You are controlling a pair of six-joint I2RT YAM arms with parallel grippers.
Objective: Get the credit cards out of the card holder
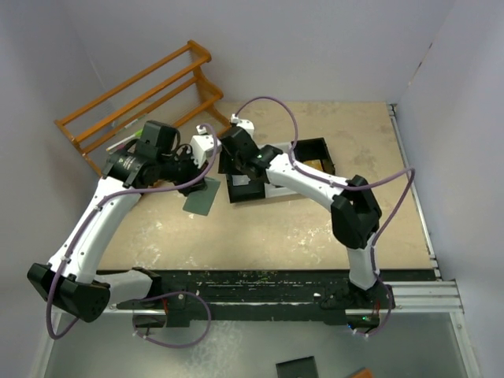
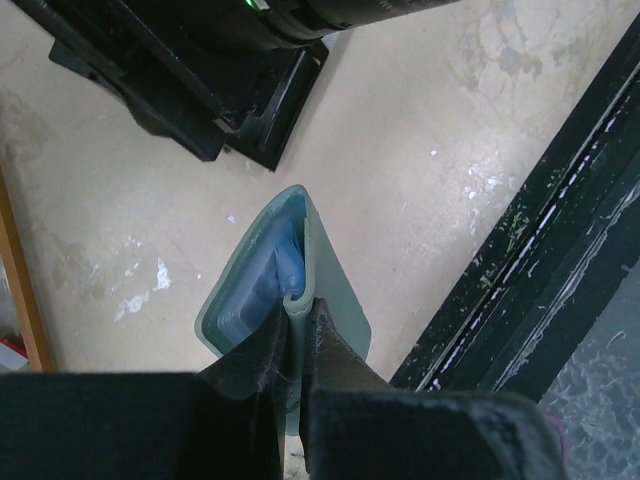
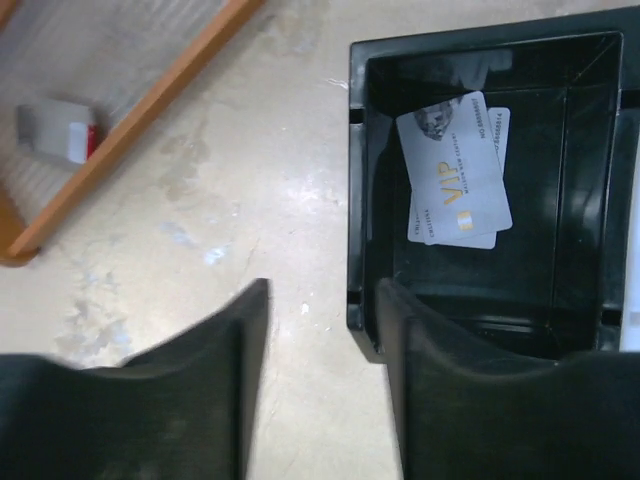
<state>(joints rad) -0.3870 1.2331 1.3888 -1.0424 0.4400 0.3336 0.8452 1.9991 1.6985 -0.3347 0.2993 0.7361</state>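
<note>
The card holder (image 2: 335,290) is a teal-green wallet with a light blue inside. It hangs partly open above the table, and my left gripper (image 2: 300,312) is shut on one of its flaps. In the top view the card holder (image 1: 201,197) hangs below my left gripper (image 1: 206,176). Two grey credit cards (image 3: 455,175) lie overlapped in a black compartment of the bin tray (image 3: 357,200). My right gripper (image 3: 320,300) is open and empty, just left of that compartment's near-left corner. In the top view my right gripper (image 1: 236,167) hovers over the bin tray (image 1: 319,150).
A wooden rack (image 1: 142,94) stands at the back left; its rail (image 3: 150,95) runs left of the bin, with a small white-and-red object (image 3: 55,130) behind it. A black rail (image 2: 540,230) runs along the table's near edge.
</note>
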